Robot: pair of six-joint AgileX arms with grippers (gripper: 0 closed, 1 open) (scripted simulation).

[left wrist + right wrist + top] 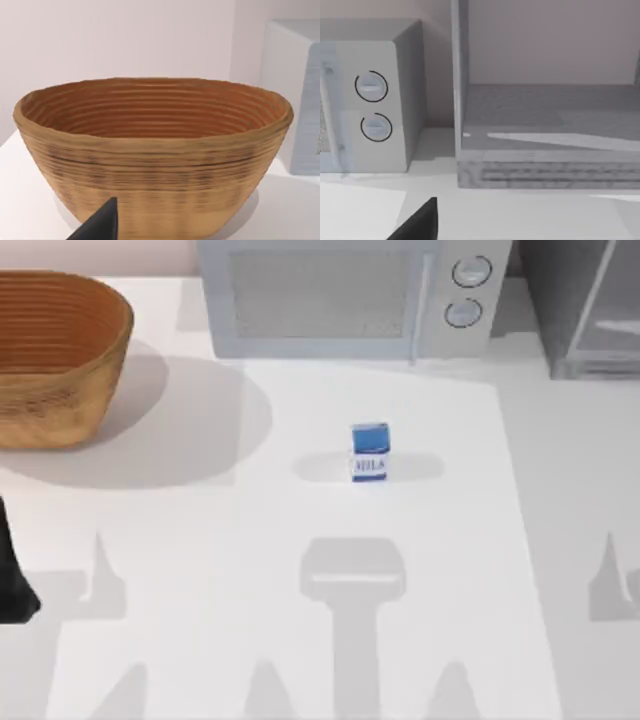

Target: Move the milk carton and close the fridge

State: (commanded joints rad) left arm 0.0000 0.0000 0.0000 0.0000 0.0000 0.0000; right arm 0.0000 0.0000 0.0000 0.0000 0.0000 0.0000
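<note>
Left hand (102,224): a dark fingertip shows in its wrist view facing the wicker basket (155,155); cannot tell its opening. Right hand (420,222): likewise, facing the fridge (545,130), whose inside looks exposed, so probably open. Milk carton (370,451) stands upright mid-counter (250,540), in front of the microwave (340,295), untouched. Judgement: approach the carton from above, fingers spread, squeeze its flat sides, lift without tilting.

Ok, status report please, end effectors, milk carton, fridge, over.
Left arm parked at table's left edge, right one not engaged. Milk carton upright mid-table, untouched, in front of the microwave. Fridge open at back right. Basket far left, path unobstructed.
</note>
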